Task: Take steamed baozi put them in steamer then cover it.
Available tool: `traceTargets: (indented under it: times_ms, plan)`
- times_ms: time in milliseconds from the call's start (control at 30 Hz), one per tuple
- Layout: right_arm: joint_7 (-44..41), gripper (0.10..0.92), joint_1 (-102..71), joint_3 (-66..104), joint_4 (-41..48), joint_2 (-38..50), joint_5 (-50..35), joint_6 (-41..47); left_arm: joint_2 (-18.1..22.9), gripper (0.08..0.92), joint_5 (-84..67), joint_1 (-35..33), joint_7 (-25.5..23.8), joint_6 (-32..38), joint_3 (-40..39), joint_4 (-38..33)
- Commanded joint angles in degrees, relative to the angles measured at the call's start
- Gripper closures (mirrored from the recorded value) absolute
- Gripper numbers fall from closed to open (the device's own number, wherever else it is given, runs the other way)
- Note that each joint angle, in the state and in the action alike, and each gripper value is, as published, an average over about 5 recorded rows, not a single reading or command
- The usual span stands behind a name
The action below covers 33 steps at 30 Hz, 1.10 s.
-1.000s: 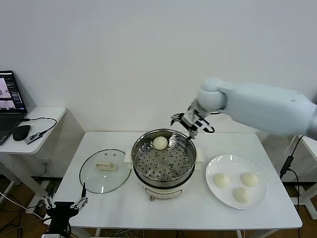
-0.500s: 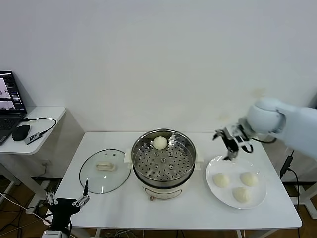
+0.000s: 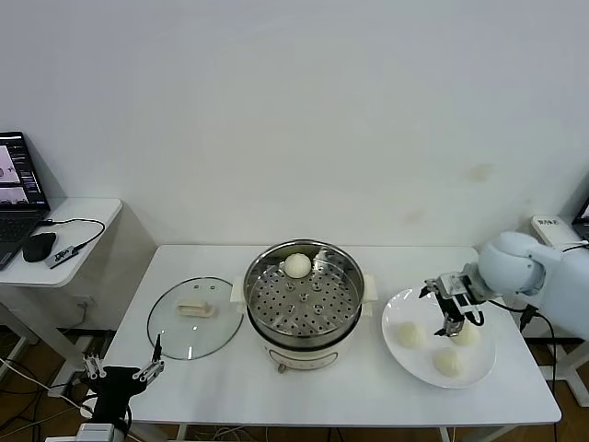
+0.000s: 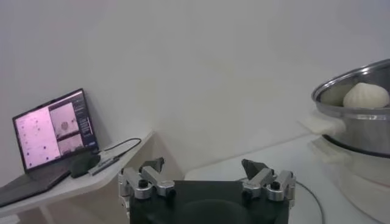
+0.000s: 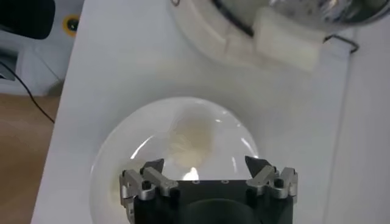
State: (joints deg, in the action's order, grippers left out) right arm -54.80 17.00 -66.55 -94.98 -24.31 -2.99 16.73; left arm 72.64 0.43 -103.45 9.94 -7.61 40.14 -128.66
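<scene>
Nearest to us, our left gripper [image 3: 120, 376] hangs idle at the front left corner of the white desk [image 3: 230, 387], its fingers spread wide and gripping nothing; we judge it is parked there to stay clear while the other arm works.

On the desk's right side sits the flat round white plate [image 3: 398, 352] with three small smooth off-white steamed baozi on it [image 3: 410, 334], [image 3: 450, 362], [image 3: 467, 335]. Our right gripper [image 3: 452, 305] hovers just above the plate, over the gap between the two farther buns, fingers parted and empty. From that pose we judge that it is lining up to pick the next bun.

To the left lies the round clear glass cover with its cream-white bar handle [image 3: 195, 308], flat on the desk just beside the pot, within the left arm's reach for closing later.

In the middle stands the round shiny stainless-steel steamer [image 3: 304, 296], open, with one baozi [image 3: 297, 265] resting at the far side of its perforated tray; that spot leaves the nearer tray free for the remaining three.

Farther left, a small white side table [image 3: 83, 217] carries an open black laptop [image 3: 20, 195] and a black computer mouse [image 3: 40, 246].

We can read no brand, label or writing anywhere; the laptop screen is too small to read.
</scene>
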Motion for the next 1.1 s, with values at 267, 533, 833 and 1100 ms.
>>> traceTargets:
  times_ms: [267,533,833,1100]
  plan:
    - [0.46,0.203,-19.97,14.52,12.49,-6.67,6.99,-1.59,0.78,0.177,0.29,-0.72,-0.01,-0.03,0.62,0.49]
    - [0.44,0.203,-20.83,14.68,14.6,-9.9,7.23,-2.03,1.06,0.177,0.33,-0.71,0.05,-0.05,0.64,0.67]
    - [1.2,0.203,-20.76,14.79,16.71,-13.05,7.67,-1.87,0.86,0.177,0.21,-0.35,0.07,-0.05,0.65,1.08]
    - [0.95,0.248,-20.71,14.54,17.06,-14.1,7.99,-0.98,0.99,0.177,0.2,-0.15,0.05,-0.03,0.6,1.33]
